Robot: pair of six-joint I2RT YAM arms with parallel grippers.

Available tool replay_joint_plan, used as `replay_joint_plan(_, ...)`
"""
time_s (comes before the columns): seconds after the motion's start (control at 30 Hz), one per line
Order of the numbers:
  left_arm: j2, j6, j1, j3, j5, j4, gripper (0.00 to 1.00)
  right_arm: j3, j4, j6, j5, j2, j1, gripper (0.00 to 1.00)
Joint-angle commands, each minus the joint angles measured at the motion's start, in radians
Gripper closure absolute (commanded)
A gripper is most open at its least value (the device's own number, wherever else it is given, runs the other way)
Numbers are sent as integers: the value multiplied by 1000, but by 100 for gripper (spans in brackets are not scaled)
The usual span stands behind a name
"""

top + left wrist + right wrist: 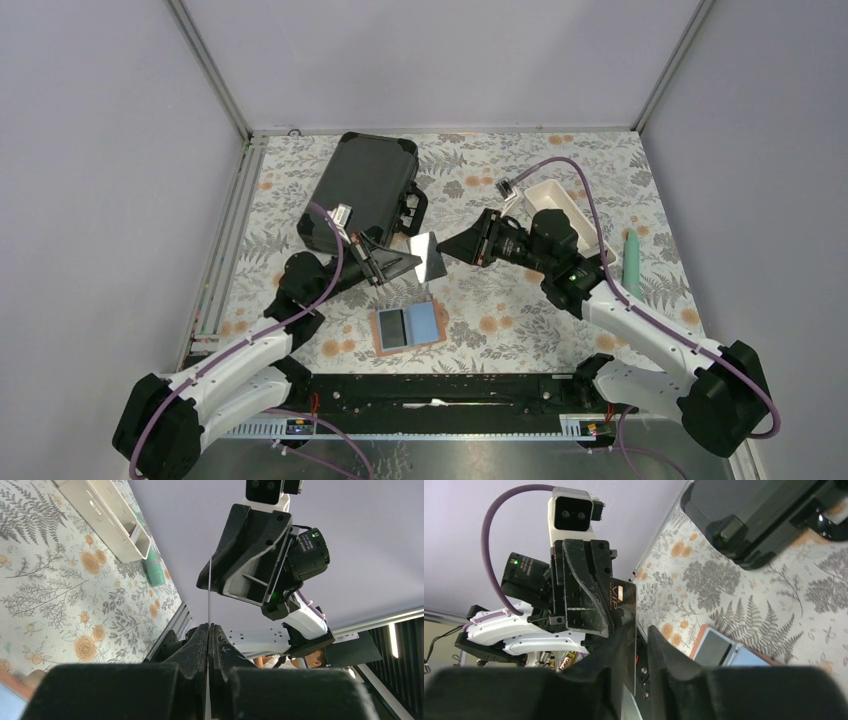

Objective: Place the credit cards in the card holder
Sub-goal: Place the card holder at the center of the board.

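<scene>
**Desk:** Where is the card at this moment?

**Me:** I have one credit card (428, 257) held up off the table, in the middle of the top view, between my two arms. My left gripper (410, 265) is clamped on one end of it. In the left wrist view the fingers (195, 650) are pressed together, and the card shows as a thin line rising from between them.

**Desk:** And the right side?

**Me:** My right gripper (448, 250) has its tips at the card's opposite edge. In the right wrist view the card is black with gold lettering. It stands between the fingers (664, 650), lying against one of them with a sliver of light beside the other. That gripper is not pinching the card.

**Desk:** The card holder?

**Me:** The card holder (428, 322) lies open and flat on the flowered table (500, 330), just below the raised card in the frame and near my arm bases. Its right half is pale blue. Its left half shows a dark rectangle, and I cannot tell whether that is a card or a pocket.

**Desk:** Other containers?

**Me:** The white tray (553, 187) is at the upper right, partly hidden by my right arm, and I cannot make out what is inside it. A green cylinder (632, 258) lies on the table just to its right. The black hard case (360, 185) sits closed left of centre at the top, apart from the holder.
</scene>
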Motion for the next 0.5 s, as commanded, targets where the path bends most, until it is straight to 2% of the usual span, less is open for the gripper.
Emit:
replay_joint_plan(0.0, -17, 12, -3, -16, -7, 17, 100, 49, -96, -88, 68, -61, 10, 62)
replay_joint_plan(0.1, -42, 53, -2, -15, -34, -106, 100, 49, -174, -133, 126, -87, 10, 38)
replay_joint_plan(0.17, -68, 97, -1, -13, -62, -219, 100, 46, -228, -157, 150, -86, 11, 27)
replay_joint_plan(0.27, -91, 163, 8, -16, -84, -377, 100, 20, -286, -179, 157, -66, 11, 22)
replay_joint_plan(0.47, -125, 271, 56, -47, -78, -619, 100, -76, -301, -182, 190, 20, 51, 23)
